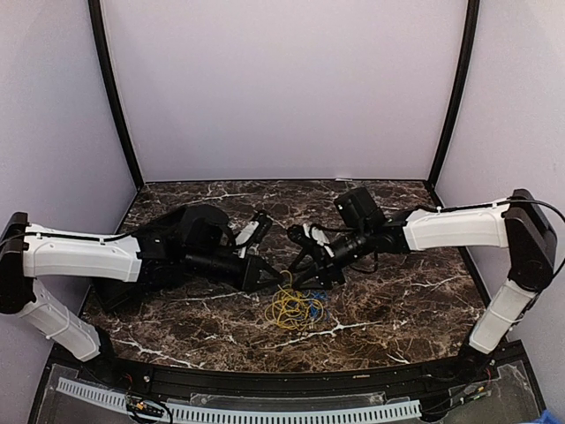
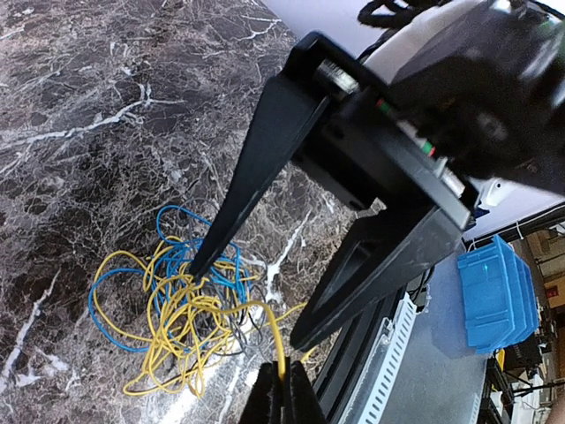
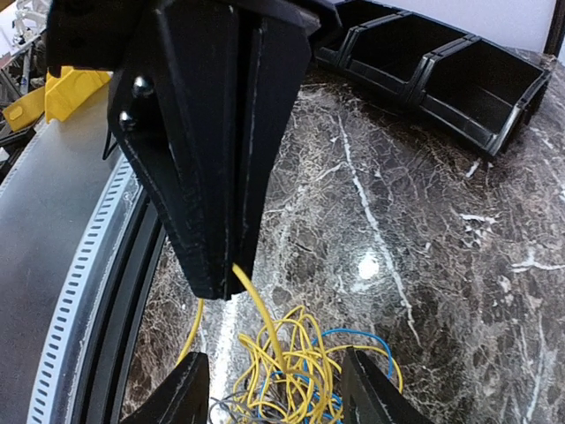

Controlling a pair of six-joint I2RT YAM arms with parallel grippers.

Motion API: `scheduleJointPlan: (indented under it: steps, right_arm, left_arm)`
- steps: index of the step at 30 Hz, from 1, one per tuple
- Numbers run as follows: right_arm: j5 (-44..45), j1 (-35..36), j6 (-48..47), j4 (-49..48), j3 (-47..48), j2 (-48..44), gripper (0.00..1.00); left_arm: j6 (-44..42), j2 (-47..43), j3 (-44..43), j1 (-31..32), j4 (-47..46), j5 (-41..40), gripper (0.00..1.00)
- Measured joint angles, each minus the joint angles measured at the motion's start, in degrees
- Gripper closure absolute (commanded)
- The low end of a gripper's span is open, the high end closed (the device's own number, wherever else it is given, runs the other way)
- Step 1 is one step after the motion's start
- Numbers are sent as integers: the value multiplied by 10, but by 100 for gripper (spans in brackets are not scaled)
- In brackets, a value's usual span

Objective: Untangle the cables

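L gripper (image 2: 282,395) clamped on 1 yellow strand (image 2: 275,340); untangling barely begun.
We judge the job to be at an early stage: cables (image 2: 177,318) sit as 1 knotted heap of yellow + blue loops on the marble table (image 2: 79,106), centre, twd the near edge, just near of both grippers. No wire lies apart yet, so sorting every strand is left. L jaws are pinched fully together w/ that yellow strand rising from the heap into the tips. R gripper (image 2: 247,305) reaches in from the right, jaws approx half apart, above the heap. 1 fingertip hovers over the blue loops, but we see nothing gripped btwn the jaws.
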State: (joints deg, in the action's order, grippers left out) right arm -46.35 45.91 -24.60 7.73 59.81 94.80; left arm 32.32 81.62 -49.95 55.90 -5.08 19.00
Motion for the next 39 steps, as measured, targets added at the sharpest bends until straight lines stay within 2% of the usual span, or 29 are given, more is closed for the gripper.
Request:
scheduleJointPlan:
  steps: [5,11,13,20,24,28,34,39]
  right_arm:
    - [-15,7,18,-8,22,43,63]
    - [-31,9,32,-14,48,105,87]
    - [-36,9,37,-14,53,125,90]
    - [-42,9,39,-4,54,170,90]
    - [-38,9,36,-2,54,174,91]
    - [-29,9,30,-3,51,174,88]
    - [-8,9,27,-7,41,174,87]
    - [-1,11,25,-17,47,171,87]
  left_arm:
    - [-1,-24,1,0,1,-4,100]
    - [-1,-67,7,3,9,-21,100]
    - [-1,-82,10,3,14,-26,100]
    - [-7,-151,11,3,54,-70,100]
    - [-30,-202,-20,3,109,-109,100]
    - [-66,-240,-110,3,173,-150,100]
    - [-125,-250,-319,3,265,-195,100]
    - [-154,-243,-410,4,316,-218,100]
